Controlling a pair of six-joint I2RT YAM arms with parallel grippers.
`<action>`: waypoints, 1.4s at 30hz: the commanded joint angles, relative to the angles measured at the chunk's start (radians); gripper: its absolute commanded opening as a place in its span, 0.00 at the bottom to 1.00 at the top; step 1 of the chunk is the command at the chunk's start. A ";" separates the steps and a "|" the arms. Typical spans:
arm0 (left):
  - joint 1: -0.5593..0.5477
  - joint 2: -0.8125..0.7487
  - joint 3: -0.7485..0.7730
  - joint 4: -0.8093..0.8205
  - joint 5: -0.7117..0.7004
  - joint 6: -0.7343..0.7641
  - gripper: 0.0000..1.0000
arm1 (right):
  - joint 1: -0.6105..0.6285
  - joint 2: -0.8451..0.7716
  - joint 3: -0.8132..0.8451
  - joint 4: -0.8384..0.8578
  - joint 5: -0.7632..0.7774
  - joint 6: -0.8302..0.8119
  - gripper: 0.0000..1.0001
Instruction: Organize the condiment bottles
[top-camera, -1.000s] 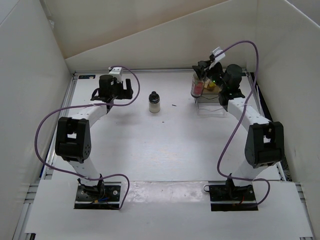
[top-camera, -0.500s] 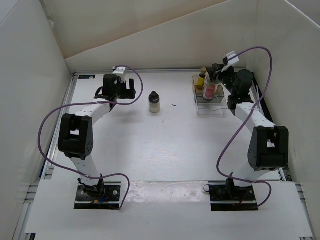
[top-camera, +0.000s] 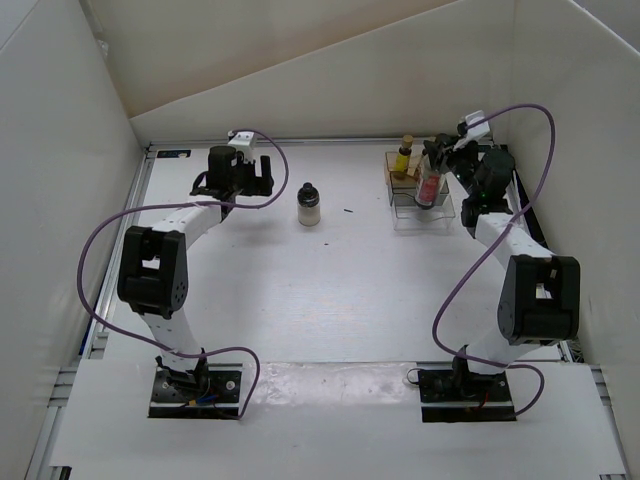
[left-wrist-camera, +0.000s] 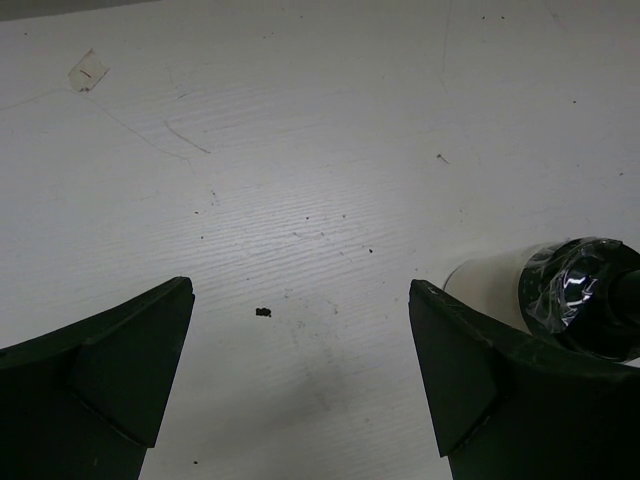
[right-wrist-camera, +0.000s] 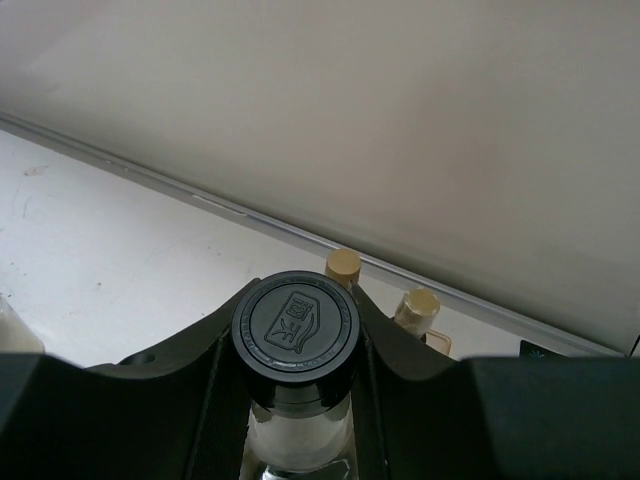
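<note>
L claw (left-wrist-camera: 300, 300): spread wide, nothing held; seen low over table (top-camera: 330, 290), just L of jar.
Jar (top-camera: 309, 204): stood upright, mid-rear, well apart from rack.
Rack (top-camera: 410, 216): placed rear R.
Yellow btls (right-wrist-camera: 343, 265): two, seen at rack's far side.
Tall btl (top-camera: 430, 185): upright at rack's R part; set down or not can't be told.
R claw (right-wrist-camera: 297, 360): closed narrow, tall btl gripped below cap.

The right claw (top-camera: 437, 160) grips the tall red bottle (top-camera: 430, 187) at the clear rack (top-camera: 421, 213).
</note>
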 joint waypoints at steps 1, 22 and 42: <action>-0.007 0.004 0.041 -0.005 -0.010 0.011 1.00 | -0.005 -0.048 0.065 0.192 0.020 0.003 0.00; -0.002 0.079 0.109 -0.026 -0.019 0.017 1.00 | -0.005 0.225 0.347 0.194 0.034 0.036 0.00; 0.012 0.097 0.130 -0.040 -0.020 0.023 1.00 | 0.001 0.270 0.234 0.292 0.028 0.039 0.00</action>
